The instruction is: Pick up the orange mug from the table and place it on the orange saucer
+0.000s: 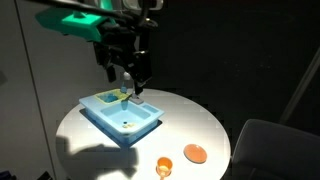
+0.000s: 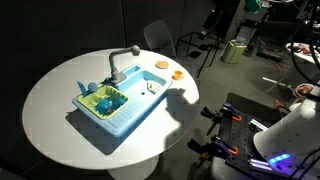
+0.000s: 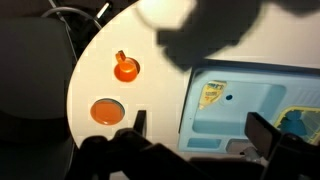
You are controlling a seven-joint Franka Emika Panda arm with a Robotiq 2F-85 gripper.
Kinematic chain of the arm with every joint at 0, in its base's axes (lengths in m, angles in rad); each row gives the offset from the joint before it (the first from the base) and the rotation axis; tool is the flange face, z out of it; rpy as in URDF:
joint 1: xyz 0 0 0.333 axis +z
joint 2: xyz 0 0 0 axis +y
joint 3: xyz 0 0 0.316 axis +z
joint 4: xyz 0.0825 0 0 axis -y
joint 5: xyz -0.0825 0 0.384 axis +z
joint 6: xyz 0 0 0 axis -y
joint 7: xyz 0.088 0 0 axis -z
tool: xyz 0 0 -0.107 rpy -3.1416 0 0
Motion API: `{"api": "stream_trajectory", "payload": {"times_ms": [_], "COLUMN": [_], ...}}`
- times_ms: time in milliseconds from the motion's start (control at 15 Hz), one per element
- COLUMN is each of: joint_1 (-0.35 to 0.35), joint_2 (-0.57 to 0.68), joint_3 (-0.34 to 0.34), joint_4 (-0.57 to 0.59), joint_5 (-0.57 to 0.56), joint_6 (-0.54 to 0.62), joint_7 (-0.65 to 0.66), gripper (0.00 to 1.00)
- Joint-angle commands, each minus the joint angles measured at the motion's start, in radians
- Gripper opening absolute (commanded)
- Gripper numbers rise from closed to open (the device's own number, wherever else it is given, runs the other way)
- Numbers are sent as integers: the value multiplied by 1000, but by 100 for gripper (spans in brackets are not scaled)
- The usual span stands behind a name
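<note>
The orange mug (image 1: 163, 166) stands upright on the round white table (image 1: 200, 120), near its edge. The flat orange saucer (image 1: 194, 153) lies beside it, a small gap apart. In the wrist view the mug (image 3: 125, 68) and the saucer (image 3: 106, 111) are at the left on the table (image 3: 150, 40). Both also show small in an exterior view, the mug (image 2: 178, 74) and the saucer (image 2: 161, 64). My gripper (image 1: 129, 86) hangs open and empty above the light-blue tray, well away from the mug. In the wrist view its fingers (image 3: 200, 130) straddle the tray's edge.
A light-blue sink-like tray (image 1: 100, 118) sits mid-table, with a grey toy faucet (image 2: 124, 60) and a green rack (image 2: 103, 100) with small items. A dark chair stands beside the table. Robot base and equipment (image 2: 285, 135) are close by.
</note>
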Motion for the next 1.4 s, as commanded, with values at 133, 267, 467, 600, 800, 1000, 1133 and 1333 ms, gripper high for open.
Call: {"api": "stream_trajectory", "payload": {"times_ms": [133, 267, 467, 600, 800, 1000, 1133, 1333], "joint_1": [6, 5, 0, -8, -24, -43, -61, -93], "joint_2": [197, 252, 329, 373, 432, 480, 513, 563], "joint_3": [-31, -39, -46, -43, -34, -24, -17, -6], "joint_4": [129, 159, 200, 220, 232, 225, 220, 220], "joint_5": [46, 75, 133, 171, 228, 277, 306, 341], "joint_6": [30, 44, 61, 75, 104, 151, 178, 214], "joint_7": [-115, -155, -214, -245, -282, -317, -335, -350], "gripper": [100, 100, 100, 100, 100, 100, 100, 100]}}
